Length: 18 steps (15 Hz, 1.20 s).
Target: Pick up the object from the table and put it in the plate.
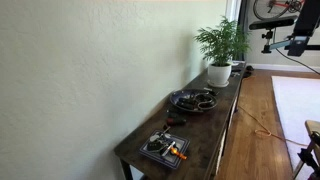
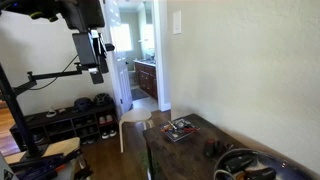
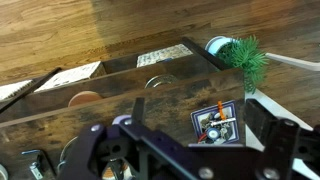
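Observation:
The object point(image 1: 175, 121) is a small dark block on the long dark table point(image 1: 205, 125), between the round plate point(image 1: 192, 99) and the square tray point(image 1: 165, 148). It also shows faintly in an exterior view point(image 2: 212, 150), next to the plate point(image 2: 245, 166). My gripper point(image 1: 297, 45) hangs high above the floor, well away from the table, and shows in both exterior views point(image 2: 95, 68). In the wrist view its fingers point(image 3: 197, 125) stand wide apart and empty, with the tray point(image 3: 215, 123) far below between them. I cannot make out the object or the plate in the wrist view.
A potted plant point(image 1: 220, 45) stands at the table's far end. The tray point(image 2: 180, 128) holds orange and grey pieces. A wall runs along the table's back. Wooden floor and a pale rug point(image 1: 295, 105) lie in front.

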### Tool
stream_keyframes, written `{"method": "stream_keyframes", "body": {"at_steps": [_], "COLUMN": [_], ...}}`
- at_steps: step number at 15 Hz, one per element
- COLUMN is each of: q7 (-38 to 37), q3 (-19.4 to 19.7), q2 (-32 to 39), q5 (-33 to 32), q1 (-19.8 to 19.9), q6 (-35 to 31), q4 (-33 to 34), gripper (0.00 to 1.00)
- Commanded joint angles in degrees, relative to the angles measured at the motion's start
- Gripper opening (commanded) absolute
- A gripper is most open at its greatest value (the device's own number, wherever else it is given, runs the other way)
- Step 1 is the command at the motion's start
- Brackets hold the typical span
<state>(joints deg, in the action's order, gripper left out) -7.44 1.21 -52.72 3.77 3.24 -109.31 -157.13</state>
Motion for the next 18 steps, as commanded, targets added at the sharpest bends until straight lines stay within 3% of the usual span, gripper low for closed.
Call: {"method": "stream_keyframes", "body": {"at_steps": [1,9,18], "q7": [0.26,0.52,3.09], "q3": [-0.29,-0.47,-1.41], "q2": [0.04,1.90,16.63], "q5": [0.26,0.05,-1.49], "q1": [0.37,0.24,-0.46], "q6": [0.16,-0.62,-10.68], "q4": [0.13,0.48,4.74], "gripper": [1.00,1.00,1.00]}}
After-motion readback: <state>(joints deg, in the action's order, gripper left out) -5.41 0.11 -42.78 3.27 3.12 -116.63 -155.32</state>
